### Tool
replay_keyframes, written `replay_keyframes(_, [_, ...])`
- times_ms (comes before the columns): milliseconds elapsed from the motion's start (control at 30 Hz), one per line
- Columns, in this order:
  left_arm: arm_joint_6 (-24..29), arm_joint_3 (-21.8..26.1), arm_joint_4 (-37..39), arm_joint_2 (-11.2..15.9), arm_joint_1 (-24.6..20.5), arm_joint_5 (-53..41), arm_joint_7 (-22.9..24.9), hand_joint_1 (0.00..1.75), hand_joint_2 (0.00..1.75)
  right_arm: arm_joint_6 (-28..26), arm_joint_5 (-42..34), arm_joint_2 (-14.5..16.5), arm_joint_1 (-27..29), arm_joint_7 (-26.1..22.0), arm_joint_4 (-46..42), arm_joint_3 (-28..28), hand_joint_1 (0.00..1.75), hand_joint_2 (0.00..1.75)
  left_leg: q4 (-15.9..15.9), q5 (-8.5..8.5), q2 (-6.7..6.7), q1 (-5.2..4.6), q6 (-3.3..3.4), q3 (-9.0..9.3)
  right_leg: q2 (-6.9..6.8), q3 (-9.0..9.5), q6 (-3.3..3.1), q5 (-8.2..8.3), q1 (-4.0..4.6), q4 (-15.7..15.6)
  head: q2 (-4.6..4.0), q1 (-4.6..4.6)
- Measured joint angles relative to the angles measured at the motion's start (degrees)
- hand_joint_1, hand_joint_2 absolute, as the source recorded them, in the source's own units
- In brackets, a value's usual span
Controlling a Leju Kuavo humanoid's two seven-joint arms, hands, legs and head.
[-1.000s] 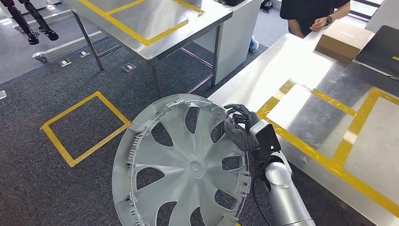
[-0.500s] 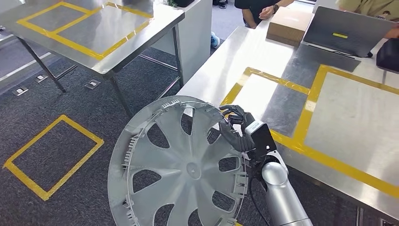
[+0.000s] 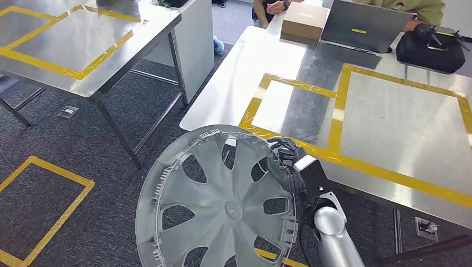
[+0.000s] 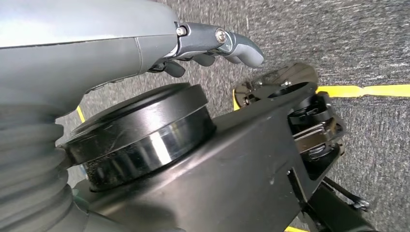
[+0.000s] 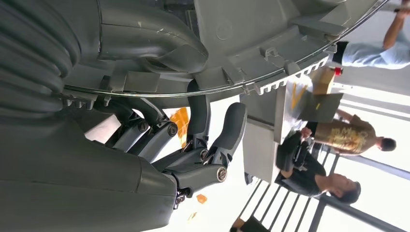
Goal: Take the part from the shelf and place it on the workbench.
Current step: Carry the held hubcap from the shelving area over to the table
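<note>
Right hand fingers hooked over wheel cover rim; cover stiff, light, bulky, clips fragile; left hand fingers open, empty.

Silver right arm rising from below, bent at the wrist, right hand with dark fingers curled over the rim of the part, gripping it, left hand hanging over carpet, fingers open, holding nothing
</note>
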Motion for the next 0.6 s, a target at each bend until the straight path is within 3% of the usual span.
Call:
replay_keyframes(100, [0.56,0.17,-0.1,0.25,-0.16,1.26,-0.96,0.0,1.75,0.67,-0.01,0.2,-0.9,-1.2,0.44,-0.15,1.75,1.75,-0.01,-0.4,2.02,-0.35,-0.45,0.42,-2.98,6.03,-1.23,4.19,0.78,-11.01,0.0,0.06])
replay_keyframes(167, [0.63,0.59,-0.2,0.51,-0.31,2.22,-1.92,0.0,1.75,1.01,0.1,0.61,-1.88,-1.54,0.94,-0.15,1.75,1.75,-0.15,-0.61,3.09,-0.54,-1.02,0.74,-3.8,7.2,-1.85,4.44,1.26,-13.44,0.0,0.01])
replay_keyframes(233, [0.63,0.93,-0.32,0.77,-0.51,2.97,-2.63,0.0,1.75,1.2,0.21,0.87,-2.36,-1.44,1.36,-0.14,1.75,1.75,-0.32,-0.79,3.61,-0.51,-1.63,1.23,-2.55,7.33,-2.28,4.71,1.07,-13.84,0.0,0.0])
replay_keyframes(300, [0.54,1.35,-0.41,0.96,-0.57,3.41,-3.03,0.0,1.75,1.24,0.25,1.09,-2.87,-1.11,1.86,-0.1,1.75,1.75,1.46,-2.21,1.32,-0.41,-2.21,0.71,-1.33,7.66,-2.91,5.02,0.55,-14.32,0.0,-0.12])
replay_keyframes(367, [0.28,1.86,-0.43,1.13,-0.39,3.52,-3.18,0.0,1.75,0.96,0.15,1.42,-3.3,-0.79,2.25,0.09,1.75,1.75,7.37,-5.33,-1.95,-0.26,-2.59,-2.11,-0.06,7.75,-3.33,5.15,0.25,-14.44,0.0,-0.5])
replay_keyframes(433, [0.08,2.18,-0.4,1.27,-0.06,3.5,-3.06,0.0,1.75,0.67,0.04,1.59,-3.12,-0.63,2.51,0.24,1.75,1.75,13.43,-7.27,-3.01,-0.17,-2.84,-5.35,1.49,7.73,-3.44,5.15,0.22,-14.39,0.0,-0.79])
replay_keyframes(467, [0.06,2.28,-0.39,1.35,0.07,3.41,-2.86,0.0,1.75,0.57,-0.03,1.58,-2.89,-0.62,2.62,0.25,1.75,1.75,14.17,-6.77,-3.13,-0.11,-2.93,-5.96,2.36,7.72,-3.42,5.14,0.18,-14.33,0.0,-0.82])
replay_keyframes(500, [0.05,2.35,-0.38,1.44,0.14,3.24,-2.57,0.0,1.75,0.44,-0.2,1.57,-2.67,-0.69,2.7,0.25,1.75,1.75,12.76,-5.25,-3.28,-0.01,-2.99,-5.55,3.26,7.72,-3.32,5.11,0.11,-14.2,0.0,-0.85])
replay_keyframes(533, [0.05,2.38,-0.38,1.55,0.14,3.06,-2.26,0.0,1.75,0.24,-0.45,1.56,-2.49,-0.83,2.74,0.25,1.75,1.75,9.59,-3.1,-3.84,0.18,-3.04,-4.26,4.14,7.7,-3.14,5.03,0.0,-14.0,0.0,-0.86])
replay_keyframes(600, [0.01,2.39,-0.36,1.75,0.07,2.67,-1.76,0.0,1.75,-0.18,-1.02,1.56,-2.35,-1.19,2.74,0.21,1.75,1.75,2.97,-0.34,-6.59,0.68,-3.15,-1.34,5.73,7.37,-2.48,4.78,-0.13,-13.39,0.0,-0.93])
